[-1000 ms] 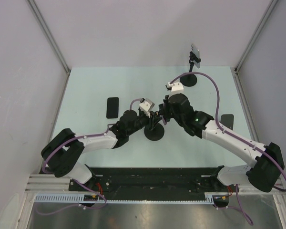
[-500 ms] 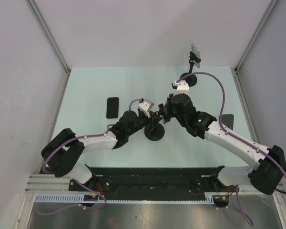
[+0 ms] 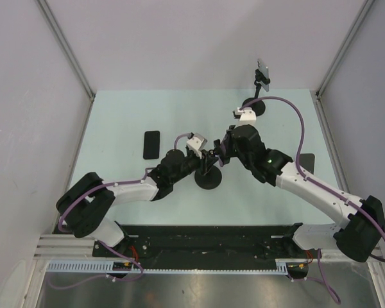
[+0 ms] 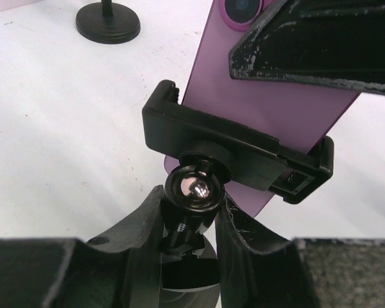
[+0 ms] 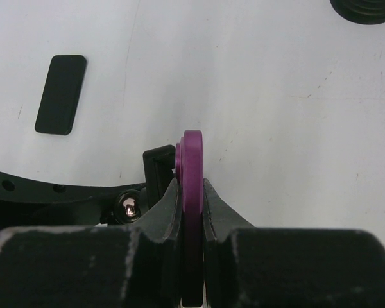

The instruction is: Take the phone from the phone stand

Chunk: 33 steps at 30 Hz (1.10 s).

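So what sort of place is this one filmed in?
Probably a robot lab test cell: a pale table walled by plain white panels, a left arm and right arm bolted at its near edge, and a phone in a stand between them as the prop.

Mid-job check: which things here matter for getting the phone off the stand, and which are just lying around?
In the job: purple phone, its stand, left gripper on the stand's stem, right gripper pinching the phone.
Lying about: black phone, far stand, dark slab at the right.
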{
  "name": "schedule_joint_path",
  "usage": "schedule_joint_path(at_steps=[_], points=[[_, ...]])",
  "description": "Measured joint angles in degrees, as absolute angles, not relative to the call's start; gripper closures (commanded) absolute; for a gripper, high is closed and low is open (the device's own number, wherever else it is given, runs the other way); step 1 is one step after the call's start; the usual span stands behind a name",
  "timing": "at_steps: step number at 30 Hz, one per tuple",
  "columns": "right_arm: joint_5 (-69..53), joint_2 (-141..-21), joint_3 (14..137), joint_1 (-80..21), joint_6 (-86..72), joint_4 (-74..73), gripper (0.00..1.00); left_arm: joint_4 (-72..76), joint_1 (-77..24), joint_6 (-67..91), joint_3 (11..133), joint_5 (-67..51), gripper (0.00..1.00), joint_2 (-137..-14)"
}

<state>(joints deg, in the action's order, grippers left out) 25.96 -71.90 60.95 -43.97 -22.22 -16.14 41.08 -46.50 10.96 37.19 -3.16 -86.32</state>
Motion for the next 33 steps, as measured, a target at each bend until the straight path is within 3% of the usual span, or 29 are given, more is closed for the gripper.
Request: schedule_joint_path(at_steps=[8,24,26,27,32,33], points=[[24.0,-73.4,61.0,-42.6,-20.4,-13.3,1.00,41.4,-47.3,9.3,37.2,-0.1,1.00,-86.4],[37.1,-76.7,61.2,-32.4,-7.8,1.5,1.00,42.2,-48.8,7.5,35.5,3.7,0.98,-85.3],[36.7,-76.5,61.2,-32.6,-6.7,2.3,1.00,42.0,-48.8,7.4,35.6,3.9,0.89,-85.3],[36.5,-76.2,61.2,-32.6,-6.2,2.4,1.00,41.9,-48.8,7.3,35.7,3.9,0.76,-85.3],[35.3,-72.1,61.2,-32.5,-5.1,1.5,1.00,39.5,-48.8,5.7,35.9,4.4,0.38,-84.3],[35.2,-70.7,61.2,-32.5,-5.1,1.1,1.00,38.2,-48.8,5.0,36.0,4.9,0.27,-83.9]])
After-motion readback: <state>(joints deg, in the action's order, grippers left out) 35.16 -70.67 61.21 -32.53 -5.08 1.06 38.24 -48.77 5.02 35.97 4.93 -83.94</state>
